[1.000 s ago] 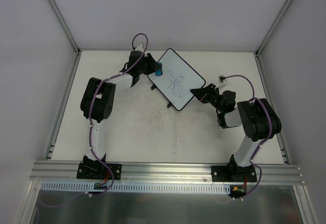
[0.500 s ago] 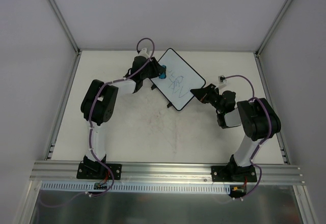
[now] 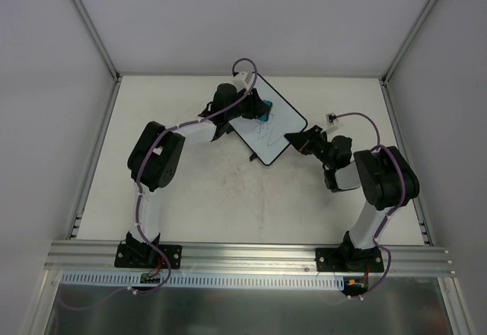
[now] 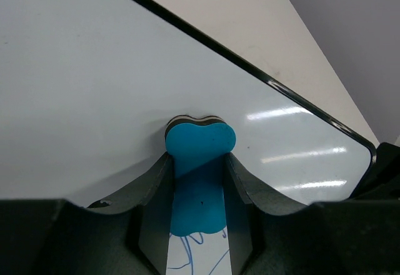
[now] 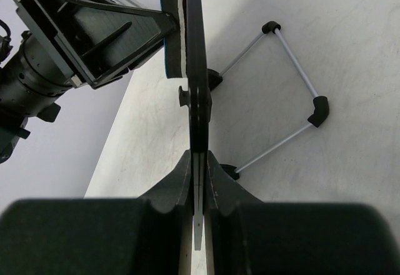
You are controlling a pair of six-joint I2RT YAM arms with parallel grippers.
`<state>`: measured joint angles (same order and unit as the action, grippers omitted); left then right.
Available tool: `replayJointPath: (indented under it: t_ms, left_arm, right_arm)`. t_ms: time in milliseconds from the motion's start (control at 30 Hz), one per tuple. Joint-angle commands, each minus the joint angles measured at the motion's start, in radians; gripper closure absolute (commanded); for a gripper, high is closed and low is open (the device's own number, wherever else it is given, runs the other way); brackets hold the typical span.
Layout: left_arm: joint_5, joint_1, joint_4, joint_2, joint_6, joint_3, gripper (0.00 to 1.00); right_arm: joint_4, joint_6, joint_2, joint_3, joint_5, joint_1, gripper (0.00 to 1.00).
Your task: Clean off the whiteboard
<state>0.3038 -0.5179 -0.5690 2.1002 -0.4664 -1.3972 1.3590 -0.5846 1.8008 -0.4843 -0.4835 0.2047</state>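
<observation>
The whiteboard [image 3: 275, 128] is a white board with a thin black rim, standing tilted at the back centre of the table, with blue scribbles [image 3: 264, 131] left on its middle. My left gripper [image 3: 261, 110] is shut on the blue bone-shaped eraser [image 4: 199, 175], which presses flat on the board [image 4: 94, 100]; scribbles [image 4: 200, 259] show just in front of it. My right gripper [image 3: 295, 137] is shut on the board's right edge [image 5: 197, 100], seen edge-on in the right wrist view. The eraser [image 5: 173, 34] shows against the board's left face there.
A wire stand [image 5: 294, 94] with black corner pieces lies behind the board. The left arm [image 3: 156, 156] reaches across the back left of the table. A small white connector [image 3: 332, 118] lies near the right arm. Metal frame posts border the table.
My left gripper has swept the eraser rightward across the board, from its upper left edge to the upper middle. Fewer scribbles show. The right gripper and board have not moved.
</observation>
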Motion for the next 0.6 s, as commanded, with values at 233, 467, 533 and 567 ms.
replayJointPath:
  t_ms: [233, 467, 533, 567]
  left_arm:
    - [-0.017, -0.163, 0.265, 0.000, 0.299, -0.103, 1.00]
    - [-0.063, -0.194, 0.293, -0.002, 0.341, -0.111, 1.00]
    - [-0.063, -0.194, 0.294, -0.002, 0.347, -0.112, 1.00]
    - [-0.071, -0.195, 0.296, -0.003, 0.347, -0.111, 1.00]
  right_arm:
    - [0.164, 0.068, 0.020, -0.017, 0.006, 0.016, 1.00]
    - [0.164, 0.065, 0.022, -0.017, 0.006, 0.015, 1.00]
    - [0.166, 0.065, 0.022, -0.017, 0.006, 0.015, 1.00]
    - [0.166, 0.065, 0.022, -0.017, 0.006, 0.015, 1.00]
